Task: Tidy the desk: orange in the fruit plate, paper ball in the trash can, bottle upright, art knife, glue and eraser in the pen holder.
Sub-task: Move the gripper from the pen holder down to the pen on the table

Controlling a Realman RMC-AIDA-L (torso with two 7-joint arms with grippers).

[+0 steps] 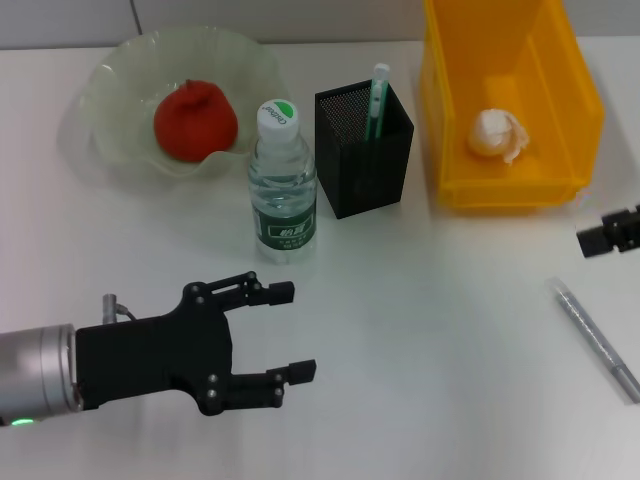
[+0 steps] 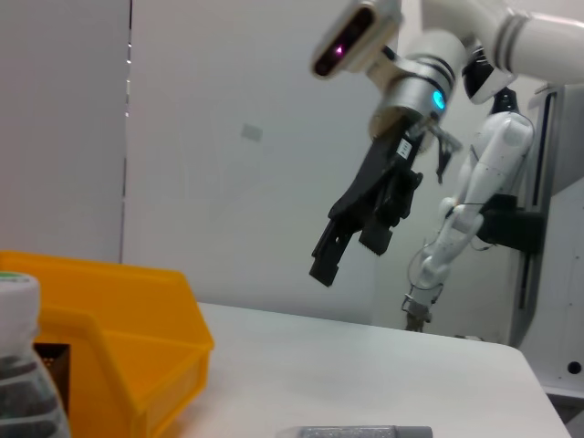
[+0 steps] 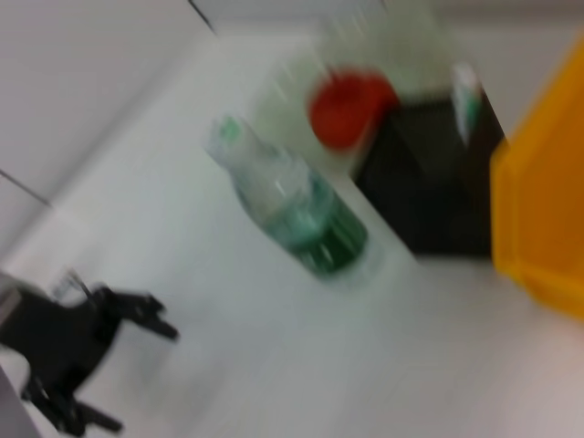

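- bottle (image 1: pixel 283 182): clear plastic, green label, white cap, upright on the white worktop (image 1: pixel 430 330), between fruit plate (image 1: pixel 120 80) and pen holder (image 1: pixel 364 148)
- left hand (image 1: pixel 297 332): fingers wide, holding nothing; bottle at its 12 o'clock, apart
- orange (image 1: pixel 195 121): matte, in the wavy glass plate
- paper ball (image 1: pixel 497 134): crumpled, in the yellow trash can (image 1: pixel 510 190)
- right hand (image 1: pixel 610 233): at 3 o'clock edge, fingers wide

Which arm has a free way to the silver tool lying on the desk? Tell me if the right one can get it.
Probably yes. The silver tool lies flat on bare desk near the right edge, with nothing around it, and the right gripper hangs just beyond it. The left gripper, open, is far across.
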